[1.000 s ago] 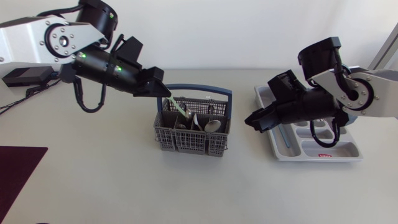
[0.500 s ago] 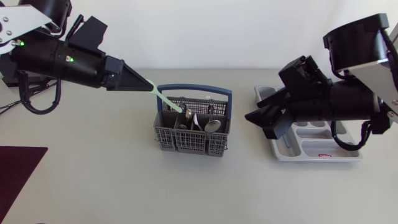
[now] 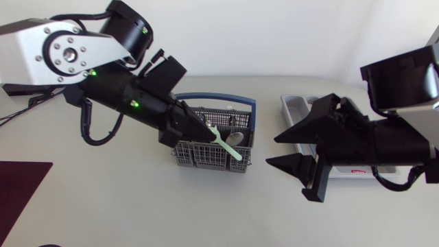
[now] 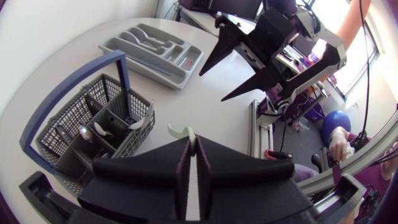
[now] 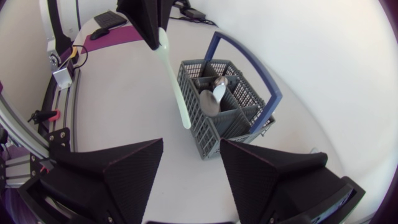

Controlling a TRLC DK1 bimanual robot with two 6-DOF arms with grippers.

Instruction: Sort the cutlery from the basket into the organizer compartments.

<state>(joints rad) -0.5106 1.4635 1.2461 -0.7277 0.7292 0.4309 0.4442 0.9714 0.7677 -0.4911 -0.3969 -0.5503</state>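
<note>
My left gripper (image 3: 206, 132) is shut on a pale green plastic utensil (image 3: 228, 146), held slanting above the front right part of the grey basket (image 3: 206, 159). The left wrist view shows the utensil's end (image 4: 184, 132) poking out past the shut gripper (image 4: 191, 157). My right gripper (image 3: 274, 151) stands open and empty, a short way right of the basket, pointing at the utensil. In the right wrist view the utensil (image 5: 175, 84) hangs ahead of the open gripper (image 5: 191, 149). The grey organizer (image 3: 293, 104) is mostly hidden behind my right arm.
Metal spoons (image 3: 234, 138) stand in the basket, which has a blue handle (image 3: 233, 100). A dark maroon mat (image 3: 20, 185) lies at the front left. From the left wrist the organizer (image 4: 155, 59) shows several compartments holding a few pieces.
My left arm has swung from behind the basket's left side to above its front right, carrying the green utensil. My right gripper has come forward off the organizer toward it.
</note>
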